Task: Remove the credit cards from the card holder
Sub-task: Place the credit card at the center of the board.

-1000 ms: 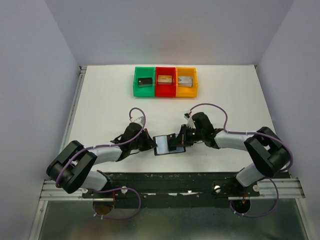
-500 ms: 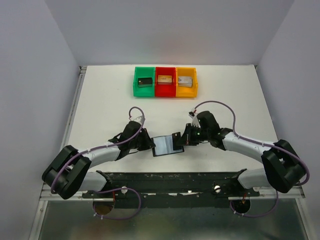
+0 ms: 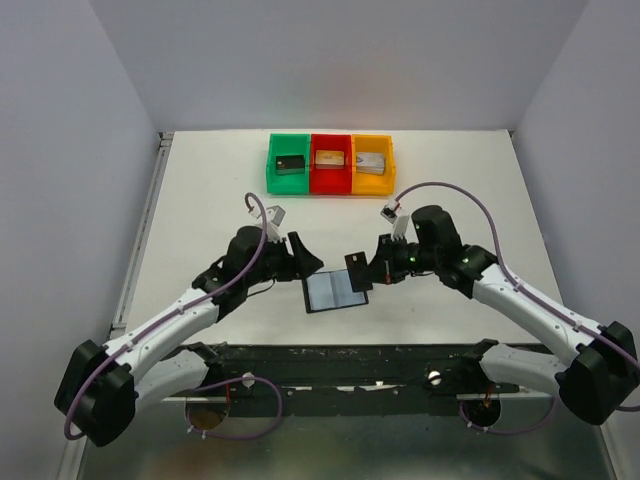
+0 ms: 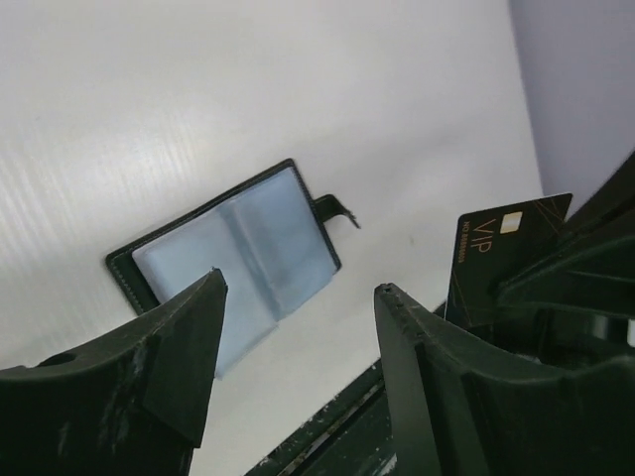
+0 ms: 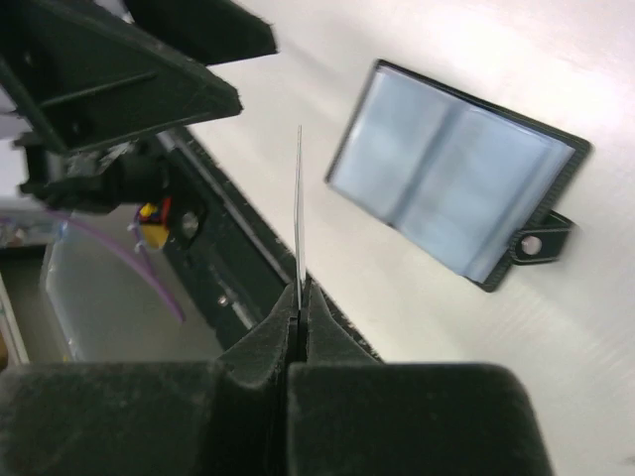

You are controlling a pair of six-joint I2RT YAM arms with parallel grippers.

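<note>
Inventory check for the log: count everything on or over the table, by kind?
Bins: 3, green, red, yellow
Blocks: 3, black, tan, silver
Wallet: 1
Card: 1
Total: 8

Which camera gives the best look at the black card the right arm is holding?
The left wrist view: the black card faces it, gold VIP lettering readable. The right wrist view sees it edge-on, a thin line pinched in the right end effector. The top view shows only a small dark shape.
</note>
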